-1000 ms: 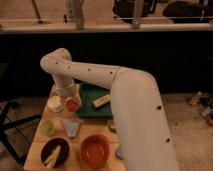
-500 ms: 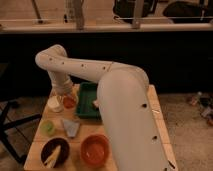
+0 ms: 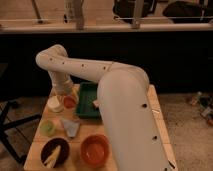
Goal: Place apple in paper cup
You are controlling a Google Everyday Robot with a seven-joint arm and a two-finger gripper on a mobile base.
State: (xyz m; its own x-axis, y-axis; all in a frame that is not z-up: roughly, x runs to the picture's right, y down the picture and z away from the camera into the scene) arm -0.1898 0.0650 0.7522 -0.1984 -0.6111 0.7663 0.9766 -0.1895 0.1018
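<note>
Your gripper (image 3: 64, 91) is closed directly over the apple (image 3: 69, 102), grip on it unclear; the paper cup (image 3: 55, 104) sits just beside it on the worktop (image 3: 87, 126).

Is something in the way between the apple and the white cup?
Nothing visible is. The apple is near the paper cup, on the side toward the green tray, with no object between them. Whether the gripper holds the apple is unclear.

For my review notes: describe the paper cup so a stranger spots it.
On the wooden table, look left of the green tray, where the hand is right at the apple. The paper cup stands left of it: the only plain white cylinder.
</note>
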